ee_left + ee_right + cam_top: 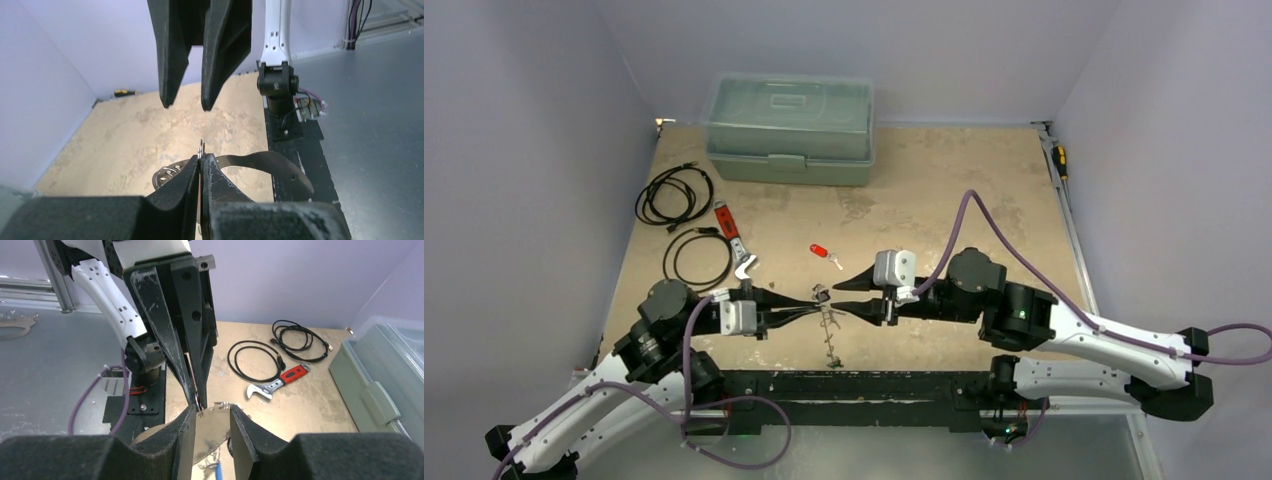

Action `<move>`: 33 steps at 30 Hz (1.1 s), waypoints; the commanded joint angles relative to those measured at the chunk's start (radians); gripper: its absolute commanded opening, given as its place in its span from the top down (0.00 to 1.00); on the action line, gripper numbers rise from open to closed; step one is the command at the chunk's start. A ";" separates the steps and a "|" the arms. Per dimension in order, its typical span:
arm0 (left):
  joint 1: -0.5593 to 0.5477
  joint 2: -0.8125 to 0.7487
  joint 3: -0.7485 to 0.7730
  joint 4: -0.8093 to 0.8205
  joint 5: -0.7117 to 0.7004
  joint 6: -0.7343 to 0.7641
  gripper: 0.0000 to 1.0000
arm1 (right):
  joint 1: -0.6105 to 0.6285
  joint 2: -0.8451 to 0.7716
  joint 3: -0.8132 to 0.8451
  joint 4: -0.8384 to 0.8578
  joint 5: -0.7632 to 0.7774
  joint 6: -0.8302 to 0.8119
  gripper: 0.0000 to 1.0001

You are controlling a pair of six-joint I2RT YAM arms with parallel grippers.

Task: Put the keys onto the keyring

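One red key (820, 250) lies loose just below and left of frame centre. Thin, stiff, slippery keyring (201, 146) is pinched edge-on in my left gripper (201, 161); right gripper (212, 412) jaws stand apart. I'd take that key by its plastic head.

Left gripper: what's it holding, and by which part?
The keyring, pinched by its rim in the shut left gripper.

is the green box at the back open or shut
Shut: the lid of the green box lies flat on its base, with no gap showing at the rim.
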 commanded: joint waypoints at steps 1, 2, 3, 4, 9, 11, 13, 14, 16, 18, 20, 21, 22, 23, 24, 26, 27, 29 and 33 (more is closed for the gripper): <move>-0.001 -0.034 -0.014 0.145 -0.016 -0.048 1.00 | -0.006 -0.019 -0.033 0.068 -0.037 0.039 0.66; 0.000 -0.037 -0.017 0.152 -0.017 -0.053 1.00 | -0.006 -0.018 -0.039 0.075 -0.042 0.043 0.66; 0.000 -0.039 -0.020 0.159 -0.016 -0.057 1.00 | -0.006 -0.016 -0.043 0.085 -0.044 0.047 0.66; -0.001 -0.041 -0.023 0.165 -0.016 -0.059 1.00 | -0.007 -0.013 -0.045 0.096 -0.048 0.049 0.66; 0.000 -0.041 -0.027 0.178 -0.016 -0.071 1.00 | -0.007 0.011 -0.032 0.110 -0.070 0.050 0.66; 0.000 -0.043 -0.028 0.184 -0.017 -0.075 1.00 | -0.006 0.021 -0.026 0.112 -0.076 0.048 0.66; -0.001 -0.044 -0.033 0.187 -0.017 -0.078 1.00 | -0.006 0.028 -0.023 0.118 -0.077 0.048 0.67; -0.001 -0.044 -0.033 0.188 -0.017 -0.078 1.00 | -0.006 0.031 -0.023 0.119 -0.077 0.048 0.67; 0.001 -0.045 -0.033 0.189 -0.016 -0.081 1.00 | -0.006 0.036 -0.024 0.120 -0.073 0.046 0.68; 0.001 -0.045 -0.035 0.193 -0.014 -0.083 1.00 | -0.007 0.044 -0.024 0.120 -0.069 0.045 0.69; 0.000 -0.045 -0.037 0.195 -0.011 -0.084 1.00 | -0.007 0.053 -0.024 0.120 -0.060 0.043 0.71; 0.001 -0.045 -0.036 0.194 -0.010 -0.086 1.00 | -0.007 0.058 -0.022 0.120 -0.057 0.042 0.72; 0.002 -0.045 -0.037 0.194 -0.011 -0.087 1.00 | -0.009 0.063 -0.021 0.120 -0.055 0.041 0.73; 0.002 -0.045 -0.037 0.194 -0.010 -0.088 1.00 | -0.010 0.066 -0.020 0.120 -0.054 0.040 0.74; 0.002 -0.047 -0.039 0.193 -0.008 -0.088 1.00 | -0.012 0.068 -0.021 0.119 -0.056 0.040 0.76; 0.003 -0.048 -0.040 0.191 -0.006 -0.090 1.00 | -0.017 0.072 -0.020 0.119 -0.059 0.040 0.78; 0.003 -0.049 -0.042 0.192 -0.005 -0.091 1.00 | -0.019 0.074 -0.019 0.120 -0.061 0.040 0.80; 0.002 -0.051 -0.043 0.194 -0.004 -0.091 1.00 | -0.022 0.078 -0.018 0.120 -0.066 0.039 0.83; 0.002 -0.052 -0.044 0.201 0.004 -0.093 1.00 | -0.026 0.093 -0.011 0.119 -0.079 0.035 0.93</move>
